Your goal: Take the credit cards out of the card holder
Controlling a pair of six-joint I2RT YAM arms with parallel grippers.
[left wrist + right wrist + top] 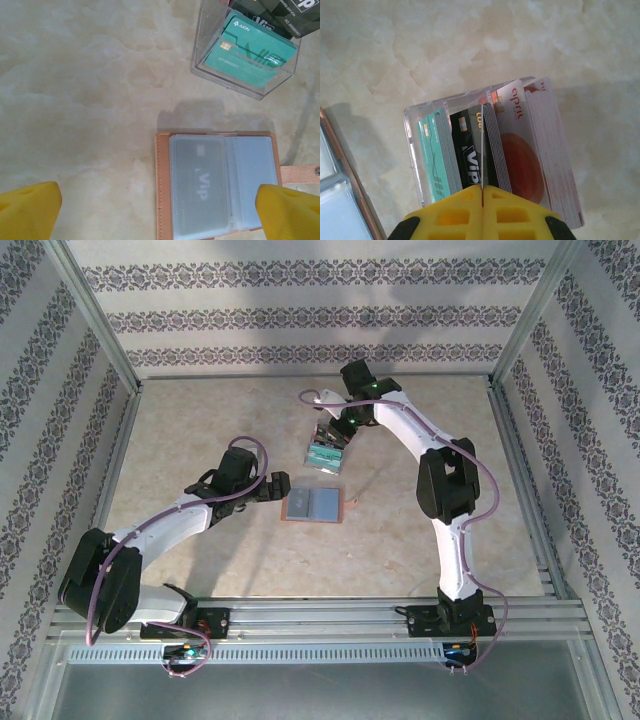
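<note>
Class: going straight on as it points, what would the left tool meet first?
Most likely the open card holder on the table, straight ahead of the left tool; how far off is unclear.

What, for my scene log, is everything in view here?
Card holder: one, brown with blue-grey pockets, lying open mid-table.
Grey VIP card: one, inside one pocket of the holder.
Clear box: one, transparent, beyond the holder.
Boxed cards: several, teal, black and white-red, standing in the box.
Held card: one, seen edge-on, colour unclear, over the box.
Table: one, beige marbled.
Walls: white with dark patterned bands, around the table.
Left tool: yellow fingers, open, above the holder.
Right tool: yellow fingers, shut on the held card.
</note>
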